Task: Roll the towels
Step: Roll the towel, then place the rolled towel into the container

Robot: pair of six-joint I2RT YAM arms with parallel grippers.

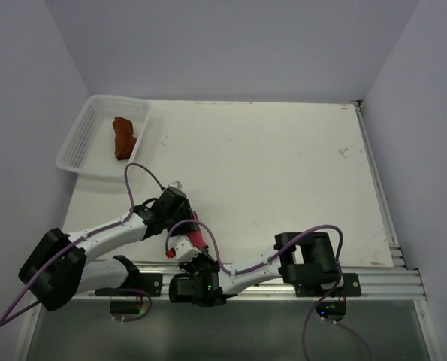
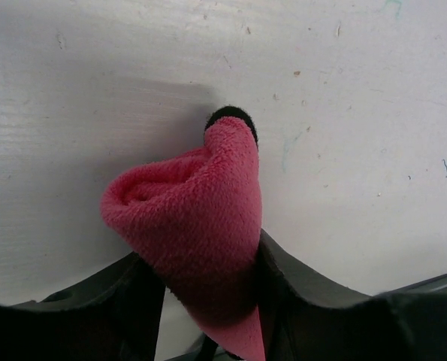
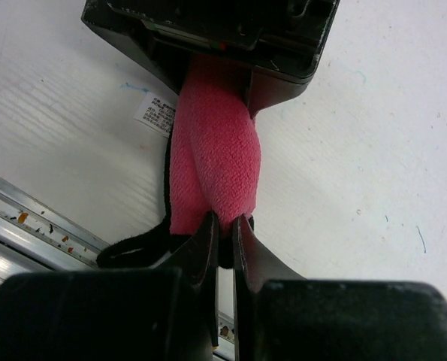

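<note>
The pink-red towel [image 1: 194, 235] is rolled into a tight tube and held above the table near the front edge, between both grippers. My left gripper [image 1: 184, 218] is closing on its far end; in the left wrist view the roll [image 2: 200, 226] sits between the black fingers [image 2: 298, 289]. My right gripper [image 1: 195, 254] is shut on its near end [image 3: 225, 222]; the roll [image 3: 215, 150], its dark loop [image 3: 137, 244] and white label [image 3: 157, 114] show there. The rust-orange towel [image 1: 123, 136] lies rolled in the white mesh basket [image 1: 77, 147].
The basket stands at the table's far left corner. A metal rail [image 1: 343, 274] runs along the near edge, also showing in the right wrist view [image 3: 35, 233]. Grey walls close in the left, back and right sides.
</note>
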